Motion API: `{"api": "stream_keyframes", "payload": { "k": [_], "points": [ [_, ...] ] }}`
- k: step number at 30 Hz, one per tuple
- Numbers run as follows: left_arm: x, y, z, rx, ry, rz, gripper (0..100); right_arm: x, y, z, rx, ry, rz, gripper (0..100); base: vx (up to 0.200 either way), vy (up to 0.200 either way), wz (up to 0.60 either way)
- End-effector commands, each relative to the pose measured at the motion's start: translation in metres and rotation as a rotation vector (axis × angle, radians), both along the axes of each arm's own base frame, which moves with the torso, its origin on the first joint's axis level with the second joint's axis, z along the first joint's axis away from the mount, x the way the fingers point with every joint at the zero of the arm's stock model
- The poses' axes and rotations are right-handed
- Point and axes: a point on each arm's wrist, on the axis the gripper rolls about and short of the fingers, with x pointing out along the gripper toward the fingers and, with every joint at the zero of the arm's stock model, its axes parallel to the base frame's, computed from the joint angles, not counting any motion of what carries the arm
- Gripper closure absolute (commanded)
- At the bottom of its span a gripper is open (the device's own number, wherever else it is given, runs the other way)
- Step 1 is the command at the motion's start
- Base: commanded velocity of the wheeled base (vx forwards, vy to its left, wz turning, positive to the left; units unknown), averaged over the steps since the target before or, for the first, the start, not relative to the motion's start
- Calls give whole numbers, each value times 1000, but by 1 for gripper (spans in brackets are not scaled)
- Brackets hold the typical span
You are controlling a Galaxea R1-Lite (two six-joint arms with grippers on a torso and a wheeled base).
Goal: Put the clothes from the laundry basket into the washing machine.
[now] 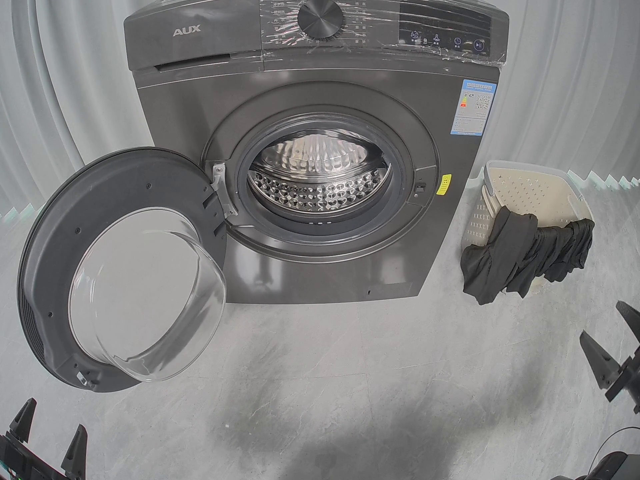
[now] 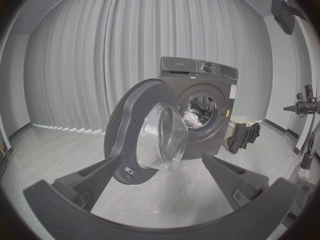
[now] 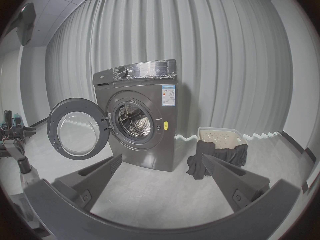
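Two hands spread wide, empty.

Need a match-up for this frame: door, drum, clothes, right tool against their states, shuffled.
1 door
2 drum
3 clothes
4 right tool

A draped over the basket rim
B jaws apart, holding nothing
C swung open
D bare metal, no clothes seen inside

Pairs: 1-C, 2-D, 3-A, 4-B
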Motion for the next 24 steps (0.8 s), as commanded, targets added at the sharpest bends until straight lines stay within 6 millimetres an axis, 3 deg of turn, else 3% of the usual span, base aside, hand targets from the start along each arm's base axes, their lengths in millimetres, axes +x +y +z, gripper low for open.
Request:
{"api": "stream_keyframes", "payload": {
  "k": [1, 8, 24],
  "points": [
    [0, 0, -5, 0, 0, 0, 0, -44, -14, -29, 4, -63, -81, 0, 0, 0, 0],
    [0, 0, -5, 0, -2, 0, 0, -65, -17, -46, 28, -90, -124, 0, 0, 0, 0],
    [0, 0, -5, 6, 1, -1, 0, -79, -15, -74, 58, -10, -214, 0, 0, 0, 0]
  ]
}}
